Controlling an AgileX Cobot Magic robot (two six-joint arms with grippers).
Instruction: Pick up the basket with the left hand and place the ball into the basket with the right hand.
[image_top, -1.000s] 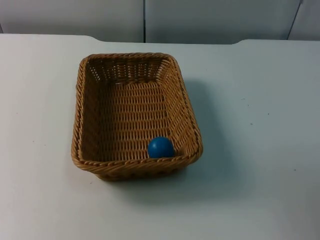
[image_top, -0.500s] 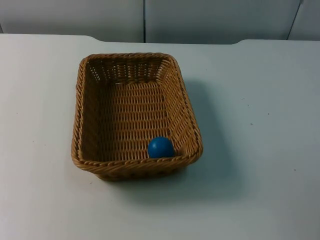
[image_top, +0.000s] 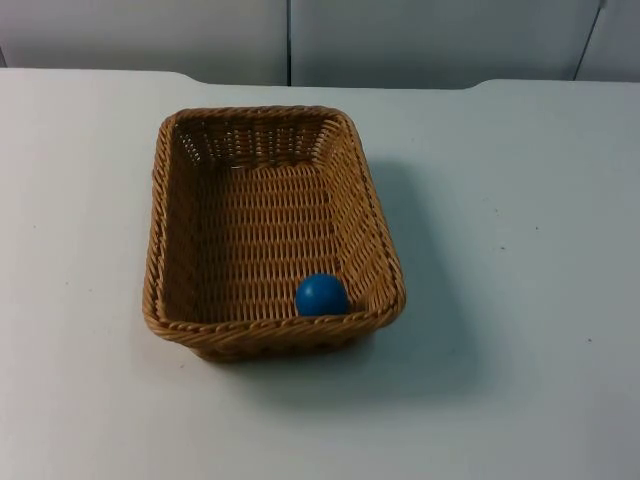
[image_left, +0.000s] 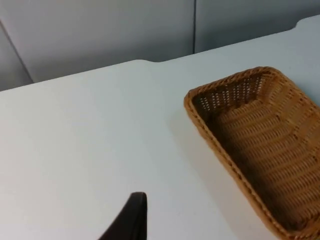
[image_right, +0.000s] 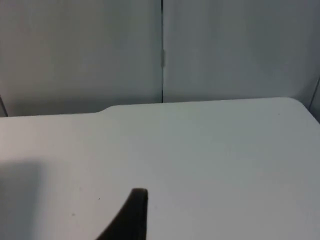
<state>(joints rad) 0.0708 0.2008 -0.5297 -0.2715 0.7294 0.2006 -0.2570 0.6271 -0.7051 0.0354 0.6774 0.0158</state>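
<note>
So the wicker basket (image_top: 272, 232) sits flat on the white table (image_top: 520, 250), and the blue ball (image_top: 321, 295) is already inside, tucked against its near wall. Left gripper (image_left: 131, 220) hangs beside the basket, right gripper (image_right: 131, 216) over bare table; can't tell either one's jaws

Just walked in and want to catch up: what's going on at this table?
Nothing is being handled right now. A wicker basket sits on the white table, and a blue ball already lies inside it, against the basket's near wall. The left gripper hangs above bare table beside the basket, apart from it. The right gripper hangs over bare table facing the grey partition wall. Both arms seem to be waiting.
</note>
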